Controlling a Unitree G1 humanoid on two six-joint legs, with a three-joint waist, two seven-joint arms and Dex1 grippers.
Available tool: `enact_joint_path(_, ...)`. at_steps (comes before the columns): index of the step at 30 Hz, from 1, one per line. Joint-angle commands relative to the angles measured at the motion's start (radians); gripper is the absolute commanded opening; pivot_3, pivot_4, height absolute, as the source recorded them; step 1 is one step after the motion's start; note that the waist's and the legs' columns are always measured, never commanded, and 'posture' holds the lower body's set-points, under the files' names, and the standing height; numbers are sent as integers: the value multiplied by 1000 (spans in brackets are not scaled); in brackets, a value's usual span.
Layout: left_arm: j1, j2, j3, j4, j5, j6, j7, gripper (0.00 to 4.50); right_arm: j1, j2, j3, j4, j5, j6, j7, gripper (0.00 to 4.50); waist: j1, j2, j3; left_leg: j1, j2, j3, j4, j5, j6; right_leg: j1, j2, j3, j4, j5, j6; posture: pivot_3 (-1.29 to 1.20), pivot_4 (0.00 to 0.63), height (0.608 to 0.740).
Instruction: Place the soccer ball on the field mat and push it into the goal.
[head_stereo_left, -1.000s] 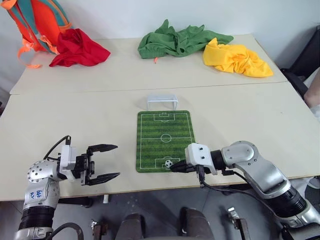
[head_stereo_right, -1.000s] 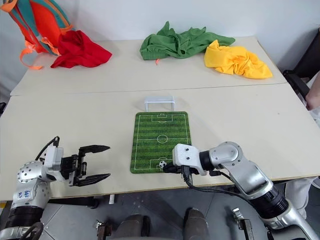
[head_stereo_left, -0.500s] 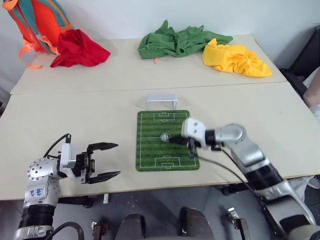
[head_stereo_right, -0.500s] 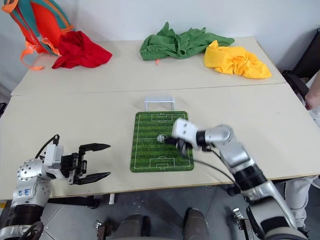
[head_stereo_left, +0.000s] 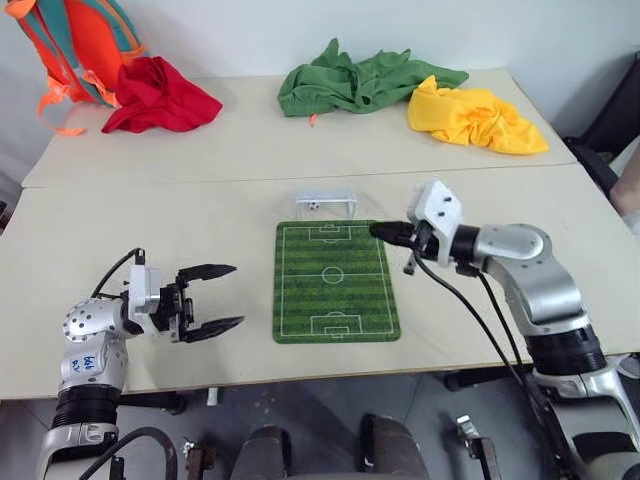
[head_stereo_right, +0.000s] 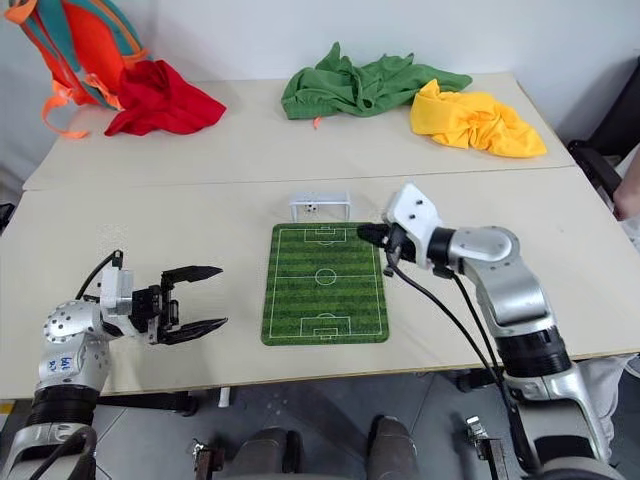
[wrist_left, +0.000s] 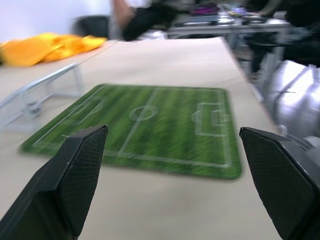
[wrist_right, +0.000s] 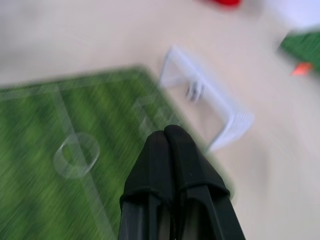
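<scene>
Your soccer ball (head_stereo_left: 314, 205) has rolled off the field mat (head_stereo_left: 335, 283) into the goal (head_stereo_left: 325, 203); right gripper (head_stereo_left: 380, 231), pressed together as a pusher, follows.

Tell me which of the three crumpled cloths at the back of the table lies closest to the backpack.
The red cloth. It lies right against the orange backpack at the far left, while the green cloth and the yellow cloth lie further right.

— What sort of place is this?
— A lab or office workroom: two plain pale tables (head_stereo_left: 250, 150) pushed together against a bare white wall (head_stereo_left: 250, 35).
— Anything else?
— Further desks with clutter (wrist_left: 215, 15) and a dark chair (wrist_left: 92, 25) stand behind.
</scene>
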Motion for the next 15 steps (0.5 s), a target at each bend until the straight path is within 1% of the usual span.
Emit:
enact_joint_path(1, -30, 12, 48, 32, -5, 31, 78, 4500, 80, -86, -100, 3, 61, -31, 89, 396, 3, 0, 0, 0, 0, 0, 0, 0, 0, 0, 0, 0, 0, 0, 0, 0, 150, 740)
enact_joint_path(3, -49, 20, 64, 71, 4, 30, 111, 4500, 125, -113, -136, 75, 68, -127, 133, 844, 2, -1, 0, 0, 0, 0, 0, 0, 0, 0, 0, 0, -1, 0, 0, 0, 150, 740)
enact_joint_path(5, -65, 38, 74, 121, 31, 33, 159, 4500, 151, -119, -172, 153, 83, -235, 182, 1515, 0, -1, 1, 0, 0, 1, 0, 0, 0, 0, 0, 0, 0, 0, 0, 0, 150, 740)
enact_joint_path(7, -77, 48, 82, 153, 47, 32, 194, 4500, 164, -127, -192, 204, 103, -288, 232, 2079, -5, -1, 1, 1, 0, 2, 0, 0, 0, 0, 0, 1, 0, 0, 0, 0, 150, 740)
enact_joint_path(10, -89, 52, 99, 183, 52, 8, 215, 4500, 181, -149, -210, 275, 114, -359, 303, 3124, -7, -1, 1, 3, 0, 5, -1, 0, 0, 0, 0, 4, 0, 0, 0, 0, 150, 740)
enact_joint_path(12, -88, 71, 122, 212, 38, 51, 233, 4500, 202, -163, -236, 326, 136, -394, 354, 3820, -4, -1, 1, 3, 0, 5, -1, 0, 0, 0, 0, 4, 0, 0, 0, 0, 150, 740)
enact_joint_path(14, -73, 81, 129, 221, 46, 16, 212, 4500, 203, -180, -246, 378, 123, -429, 366, 4455, -3, -2, 1, 3, 0, 5, -1, 0, 0, 0, 0, 4, 0, 0, 0, 0, 150, 740)
enact_joint_path(15, -69, 85, 132, 226, 49, 8, 204, 4500, 199, -183, -254, 400, 131, -438, 377, 4455, -3, -1, 1, 3, 0, 5, -1, 0, 0, -1, 0, 4, 0, 0, 0, 0, 150, 740)
